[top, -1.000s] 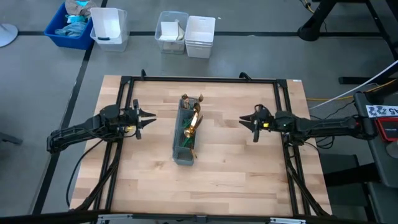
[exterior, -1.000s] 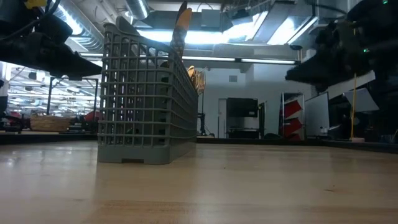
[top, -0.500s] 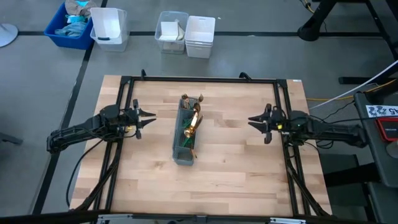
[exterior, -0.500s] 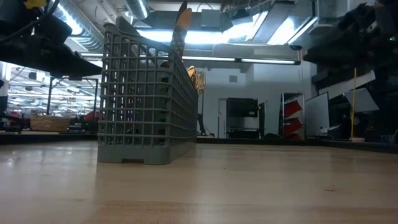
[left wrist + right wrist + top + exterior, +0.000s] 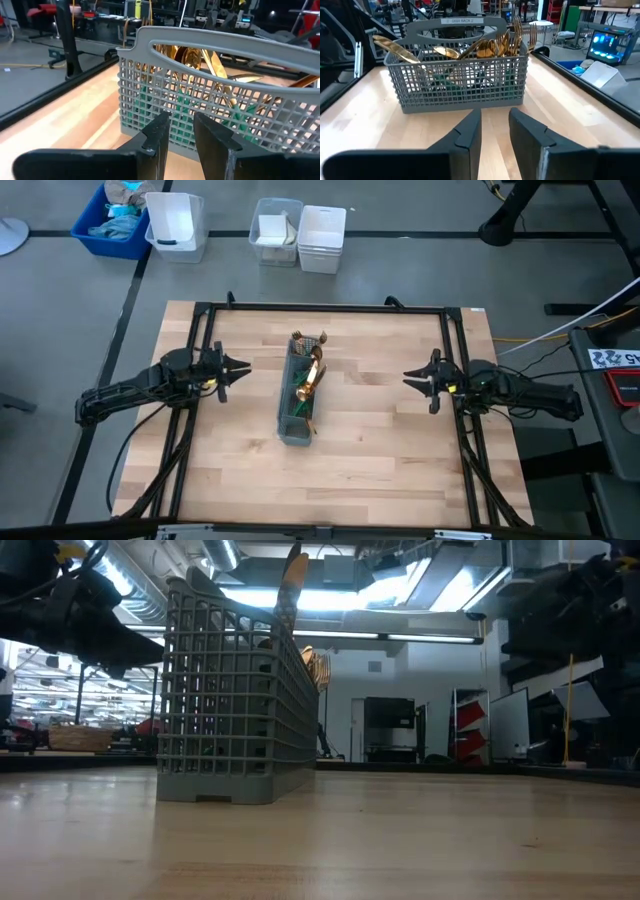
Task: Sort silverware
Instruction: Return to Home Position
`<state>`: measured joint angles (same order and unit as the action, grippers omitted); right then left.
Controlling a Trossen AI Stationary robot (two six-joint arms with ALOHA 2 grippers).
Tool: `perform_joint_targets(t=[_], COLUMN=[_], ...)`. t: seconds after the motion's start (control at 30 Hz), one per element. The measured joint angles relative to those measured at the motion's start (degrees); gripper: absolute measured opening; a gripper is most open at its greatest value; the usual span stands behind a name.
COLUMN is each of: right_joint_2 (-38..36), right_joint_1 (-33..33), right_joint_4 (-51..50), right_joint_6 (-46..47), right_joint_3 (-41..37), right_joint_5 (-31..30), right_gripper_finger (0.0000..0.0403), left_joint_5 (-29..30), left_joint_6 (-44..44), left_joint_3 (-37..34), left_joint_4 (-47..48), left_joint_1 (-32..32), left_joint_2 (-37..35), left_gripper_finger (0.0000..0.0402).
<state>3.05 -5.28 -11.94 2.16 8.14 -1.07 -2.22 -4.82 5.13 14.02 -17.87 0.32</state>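
Standing bunched in the grey mesh caddy (image 5: 291, 430), centre of the high view: the silverware (image 5: 309, 378), gold heads up and leaning over the rim, teal handles down behind the mesh. Probably split across compartments, though hard to tell which from above. Propped upright that way by the caddy walls, heads free for picking out.

Parked centre left, well apart from the caddy and aimed at it: the left gripper (image 5: 238, 368), jaws parted by a narrow gap, gripping nothing. Mirrored centre right: the right gripper (image 5: 412, 380), jaws likewise a little apart and empty. Held off to either side, by the look of it, for want of any loose piece to fetch; sorting judged finished, left arm at rest, right still easing outward.

Underneath, a pale wood-plank surface (image 5: 390, 460) edged by a black frame (image 5: 320, 307). Beyond it, upper left and top centre, a blue bin (image 5: 100, 225) and white tubs (image 5: 322, 235) on grey floor. Across the low view, a workshop hall under bright ceiling strip lights (image 5: 430, 637).
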Motion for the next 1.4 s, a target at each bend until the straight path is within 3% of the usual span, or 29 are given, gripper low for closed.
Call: perform_joint_targets(t=[0.23, 0.47, 0.63, 1.03, 1.4], right_joint_2=[-2.56, -2.93, -2.93, -2.93, -2.4], right_joint_1=[0.0, 0.0, 0.0, 0.0, -0.02], right_joint_4=[-0.14, -0.47, -1.59, 12.22, 11.84], right_joint_6=[-3.19, -8.08, -10.14, -7.98, -8.42], right_joint_3=[0.0, 0.0, 0.0, -6.26, -6.19], right_joint_5=[-4.72, -10.37, -14.16, -7.92, -11.99], right_gripper_finger=[0.0099, 0.0099, 0.0099, 0.0099, 0.0099], left_joint_5=[-0.02, -0.03, -0.04, -0.04, -0.04], left_joint_6=[-0.5, 9.08, 10.91, 10.86, 10.84], left_joint_3=[0.0, 0.0, 0.0, 0.0, 0.0], left_joint_4=[0.02, -0.02, -0.02, 0.0, 0.01], left_joint_1=[0.0, 0.0, -0.02, 0.0, 0.0], left_joint_2=[0.0, -0.01, 0.0, -0.02, -0.02], left_gripper_finger=[0.0084, 0.0084, 0.0084, 0.0084, 0.0084])
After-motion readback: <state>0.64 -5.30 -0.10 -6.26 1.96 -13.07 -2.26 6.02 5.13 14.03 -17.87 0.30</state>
